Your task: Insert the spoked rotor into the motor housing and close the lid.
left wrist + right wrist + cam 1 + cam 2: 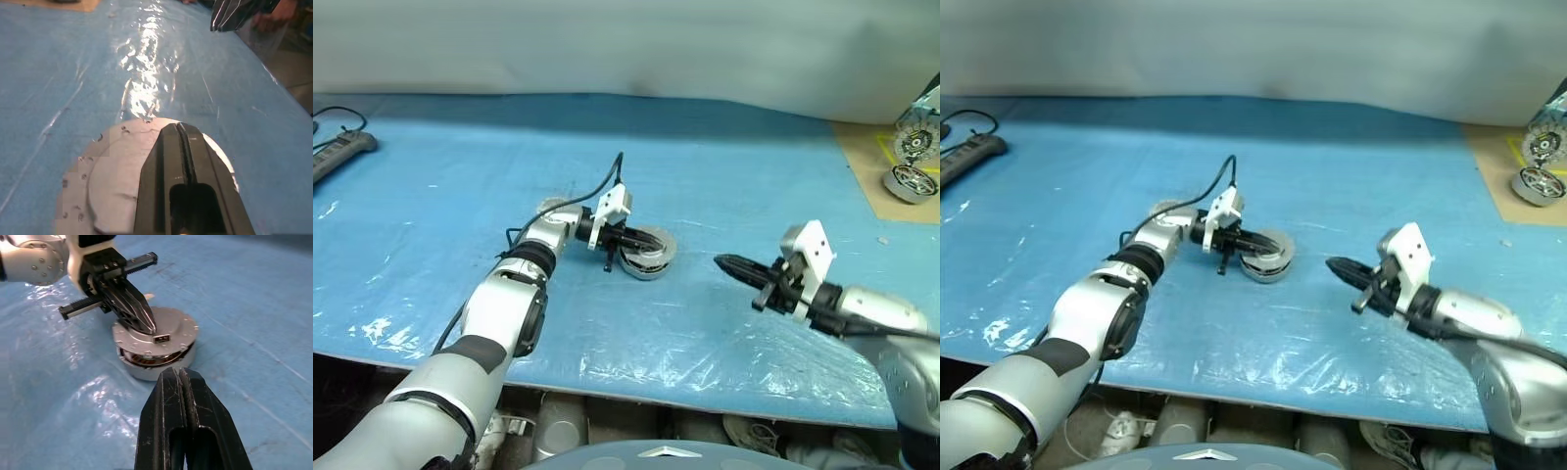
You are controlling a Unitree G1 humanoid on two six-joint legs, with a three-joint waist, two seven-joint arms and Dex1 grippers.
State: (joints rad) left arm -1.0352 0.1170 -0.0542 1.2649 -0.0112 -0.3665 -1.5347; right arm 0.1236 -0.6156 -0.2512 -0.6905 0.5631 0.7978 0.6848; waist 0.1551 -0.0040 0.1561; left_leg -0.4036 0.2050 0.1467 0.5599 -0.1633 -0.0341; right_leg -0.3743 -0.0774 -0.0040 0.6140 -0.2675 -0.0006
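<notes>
Now two closed claws, left claw [146, 325] over one lid [168, 333] atop one motor housing [146, 364], right claw [722, 261] apart.

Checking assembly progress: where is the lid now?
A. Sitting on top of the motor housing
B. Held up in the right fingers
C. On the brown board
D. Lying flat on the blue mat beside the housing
A: the lid sits atop the motor housing, with the shut left gripper resting on it.

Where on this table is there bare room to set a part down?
Bare mat between the power strip and the housing, and in front of the housing. Crowded at the right corner: spare units.
</notes>
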